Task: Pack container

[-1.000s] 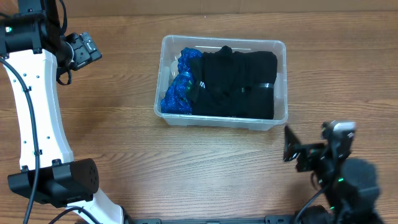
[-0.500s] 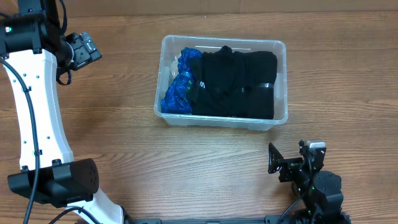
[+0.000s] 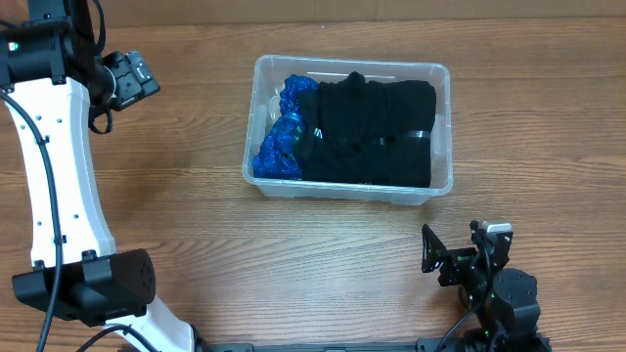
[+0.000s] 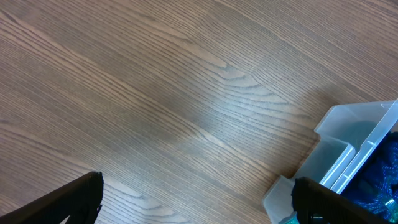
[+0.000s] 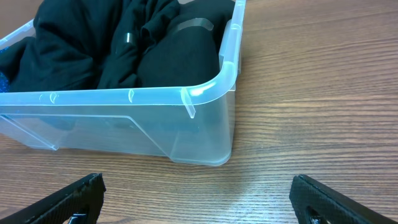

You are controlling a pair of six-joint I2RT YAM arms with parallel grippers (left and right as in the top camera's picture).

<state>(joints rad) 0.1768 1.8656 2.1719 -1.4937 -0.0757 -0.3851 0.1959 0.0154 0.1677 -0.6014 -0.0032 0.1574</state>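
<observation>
The clear plastic container stands at the middle of the table, filled with black clothing and a blue crumpled item at its left end. It also shows in the right wrist view with the black clothing inside, and its corner shows in the left wrist view. My left gripper is open and empty, raised at the far left. My right gripper is open and empty, low at the front right, short of the container.
The wooden table surrounds the container. My left arm's white link and base stand along the left edge. My right arm's base sits at the front edge.
My right arm has drawn back and down toward the front edge, then held still. The left arm and the container have not moved.
</observation>
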